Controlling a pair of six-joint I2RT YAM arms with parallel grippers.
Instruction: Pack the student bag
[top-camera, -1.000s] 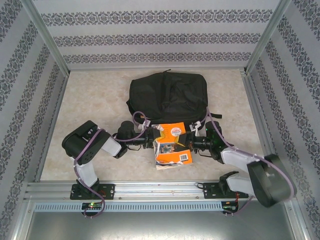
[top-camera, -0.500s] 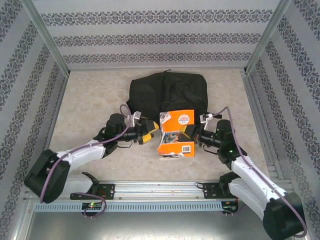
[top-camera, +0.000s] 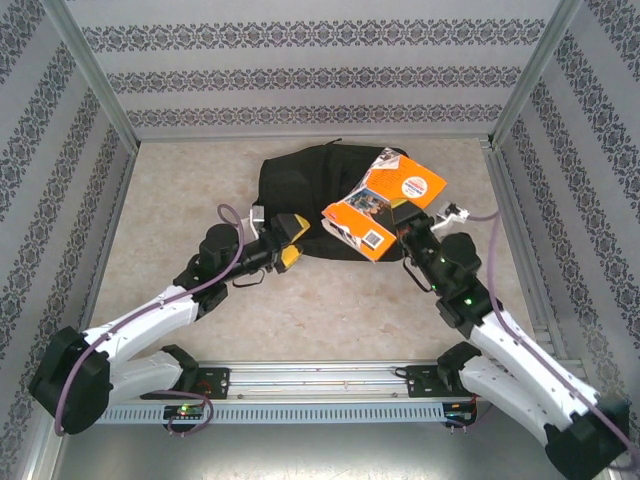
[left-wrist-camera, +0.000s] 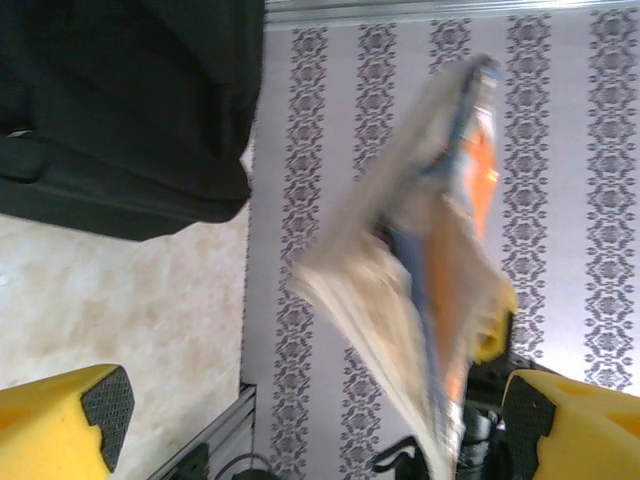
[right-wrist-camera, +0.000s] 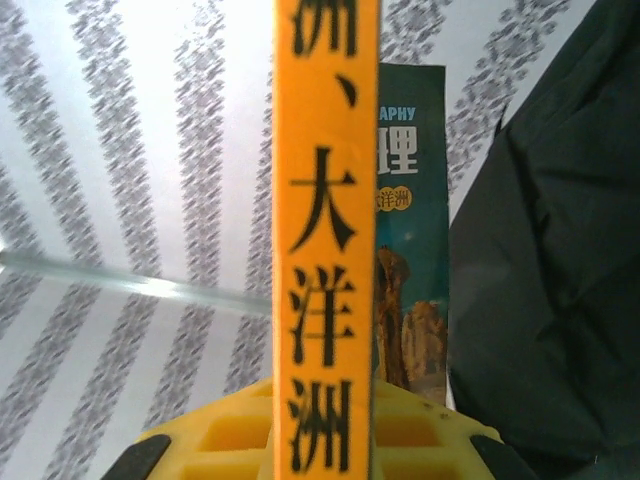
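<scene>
The student bag (top-camera: 310, 185) is a large black backpack lying flat at the back middle of the table. Over its right side hangs an orange book (top-camera: 385, 200), tilted in the air, with my right gripper (top-camera: 408, 222) shut on its lower edge. The right wrist view has the book's orange spine (right-wrist-camera: 325, 240) upright between the yellow jaws of that gripper (right-wrist-camera: 325, 435), the bag (right-wrist-camera: 550, 250) to the right. My left gripper (top-camera: 290, 240) stands open at the bag's front left, apart from the book. In the left wrist view the book (left-wrist-camera: 430, 270) is blurred beyond the left gripper (left-wrist-camera: 315, 415), and the bag (left-wrist-camera: 130, 100) lies upper left.
Patterned walls (top-camera: 320, 75) and metal frame posts (top-camera: 520, 95) close in the beige table (top-camera: 190, 190) on three sides. A metal rail (top-camera: 320, 375) with both arm bases runs along the near edge.
The right gripper has lifted the orange book off the table and carried it back and right, over the bag. The left gripper let go, opened wide and moved toward the bag's front left.
</scene>
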